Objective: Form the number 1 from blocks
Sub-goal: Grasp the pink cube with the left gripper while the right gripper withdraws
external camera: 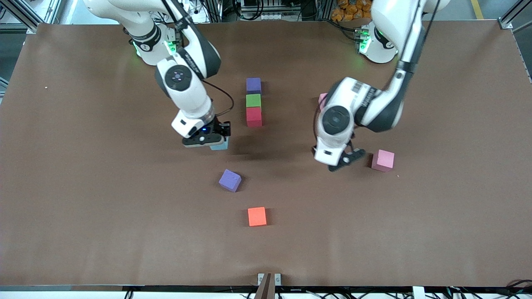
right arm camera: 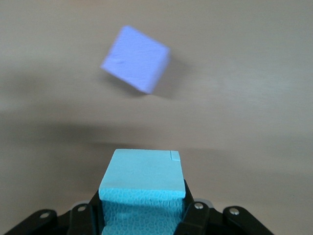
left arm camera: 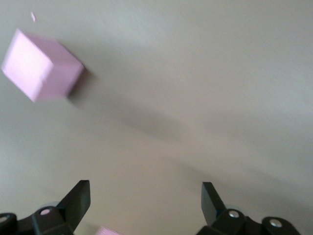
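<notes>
A purple block (external camera: 253, 85), a green block (external camera: 253, 100) and a red block (external camera: 254, 116) lie touching in a straight column mid-table. My right gripper (external camera: 215, 142) is shut on the light blue block (external camera: 220, 145) (right arm camera: 142, 178), over bare table beside the red block. A loose purple block (external camera: 230, 180) (right arm camera: 137, 58) sits tilted nearer the camera, and the orange block (external camera: 257, 216) nearer still. My left gripper (external camera: 348, 160) (left arm camera: 145, 205) hangs open and empty beside a pink block (external camera: 382, 160) (left arm camera: 41, 66). The left arm partly hides the second pink block (external camera: 322, 99).
Brown matting (external camera: 124, 216) covers the whole table. A small bracket (external camera: 268, 279) sits at the table edge nearest the camera. Both arm bases stand at the edge farthest from the camera.
</notes>
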Controlling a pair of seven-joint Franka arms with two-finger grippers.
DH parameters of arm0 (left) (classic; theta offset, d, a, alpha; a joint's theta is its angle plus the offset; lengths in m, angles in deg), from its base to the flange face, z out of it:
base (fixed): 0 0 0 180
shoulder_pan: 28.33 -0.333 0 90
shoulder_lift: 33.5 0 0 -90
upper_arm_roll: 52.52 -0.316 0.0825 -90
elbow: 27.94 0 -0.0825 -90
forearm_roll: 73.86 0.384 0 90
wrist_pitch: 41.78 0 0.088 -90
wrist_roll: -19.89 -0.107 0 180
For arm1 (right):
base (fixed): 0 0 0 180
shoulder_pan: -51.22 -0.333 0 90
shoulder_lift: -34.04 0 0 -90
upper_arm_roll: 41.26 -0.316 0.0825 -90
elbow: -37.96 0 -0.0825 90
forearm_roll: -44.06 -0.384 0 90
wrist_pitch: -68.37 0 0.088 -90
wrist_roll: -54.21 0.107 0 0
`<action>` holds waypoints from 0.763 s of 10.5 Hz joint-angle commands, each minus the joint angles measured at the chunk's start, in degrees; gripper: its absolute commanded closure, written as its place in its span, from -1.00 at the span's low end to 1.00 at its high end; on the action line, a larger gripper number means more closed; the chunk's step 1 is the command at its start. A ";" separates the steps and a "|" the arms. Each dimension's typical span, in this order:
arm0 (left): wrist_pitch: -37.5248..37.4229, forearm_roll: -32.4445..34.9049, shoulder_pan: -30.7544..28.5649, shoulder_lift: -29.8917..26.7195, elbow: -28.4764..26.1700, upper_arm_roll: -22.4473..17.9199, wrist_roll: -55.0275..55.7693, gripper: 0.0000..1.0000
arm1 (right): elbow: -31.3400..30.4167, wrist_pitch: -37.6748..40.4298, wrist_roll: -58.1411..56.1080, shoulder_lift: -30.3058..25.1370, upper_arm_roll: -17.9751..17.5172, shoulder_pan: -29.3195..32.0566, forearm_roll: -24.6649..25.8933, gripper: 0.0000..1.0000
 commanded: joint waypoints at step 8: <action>8.47 4.82 -15.91 -9.72 -16.39 0.84 -33.44 -1.00 | 9.98 0.65 9.09 14.02 1.60 -12.01 -0.50 0.24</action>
